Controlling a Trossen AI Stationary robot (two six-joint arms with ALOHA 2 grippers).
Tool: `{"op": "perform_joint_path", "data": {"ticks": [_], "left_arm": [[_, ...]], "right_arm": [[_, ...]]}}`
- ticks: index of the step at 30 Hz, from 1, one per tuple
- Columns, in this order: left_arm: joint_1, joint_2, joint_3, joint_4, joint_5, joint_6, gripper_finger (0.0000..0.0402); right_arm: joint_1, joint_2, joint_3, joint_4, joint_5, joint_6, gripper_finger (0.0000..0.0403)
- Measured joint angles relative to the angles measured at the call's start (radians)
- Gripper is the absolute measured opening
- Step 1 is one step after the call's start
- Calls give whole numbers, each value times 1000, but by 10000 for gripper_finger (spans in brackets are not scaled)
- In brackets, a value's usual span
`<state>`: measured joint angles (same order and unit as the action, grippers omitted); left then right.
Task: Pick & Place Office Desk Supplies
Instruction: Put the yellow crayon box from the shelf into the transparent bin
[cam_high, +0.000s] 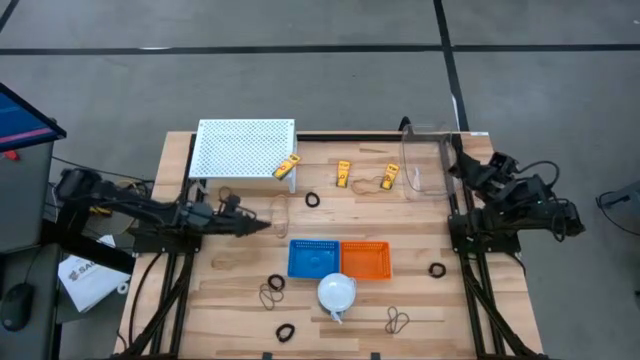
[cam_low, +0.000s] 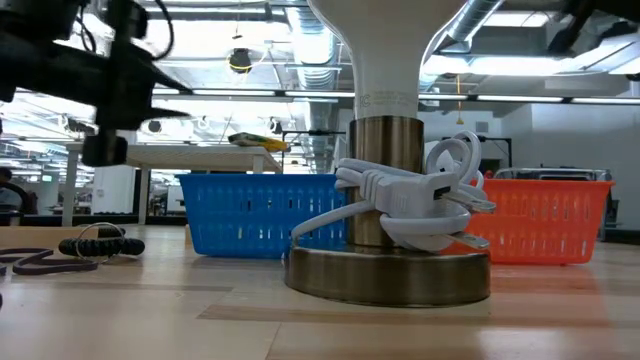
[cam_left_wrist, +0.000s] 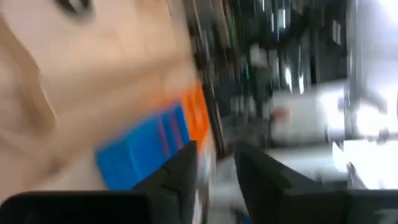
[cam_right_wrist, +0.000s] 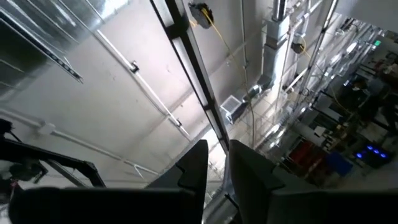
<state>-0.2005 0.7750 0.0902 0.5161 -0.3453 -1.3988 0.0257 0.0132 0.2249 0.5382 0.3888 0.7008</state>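
My left pincer hovered empty with fingers slightly apart, the blue plastic mesh basket just ahead.

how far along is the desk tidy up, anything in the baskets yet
Barely begun, judging from above. Done: nothing visible in the blue basket or the orange basket. In hand: the left gripper hangs over the table left of the blue basket, fingers apart, nothing between them. The right gripper points up at the ceiling. Left: the yellow clips, the black rings and the rubber bands all lie loose on the table, except one yellow clip on the white stand.
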Motion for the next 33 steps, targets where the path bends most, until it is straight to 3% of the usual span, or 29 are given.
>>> {"op": "perform_joint_path", "data": {"ticks": [5, 10, 14, 19, 23, 33], "left_arm": [[4, 165, 0, 90, -242, -189, 167], [3, 325, 0, 233, -328, -294, 217], [3, 434, 0, 374, -414, -309, 243], [7, 531, 10, 516, -510, -278, 242], [35, 583, 61, 535, -513, -257, 225], [149, 656, 147, 537, -514, -247, 208]], "right_arm": [[0, 1, 71, -150, -3, 22, 64], [0, 0, 113, -202, -4, 18, 75], [0, 0, 133, -238, -3, 18, 120], [0, 0, 133, -242, -1, 22, 193], [0, 0, 133, -242, 2, 22, 236], [0, 0, 133, -238, 5, 22, 249]]}}
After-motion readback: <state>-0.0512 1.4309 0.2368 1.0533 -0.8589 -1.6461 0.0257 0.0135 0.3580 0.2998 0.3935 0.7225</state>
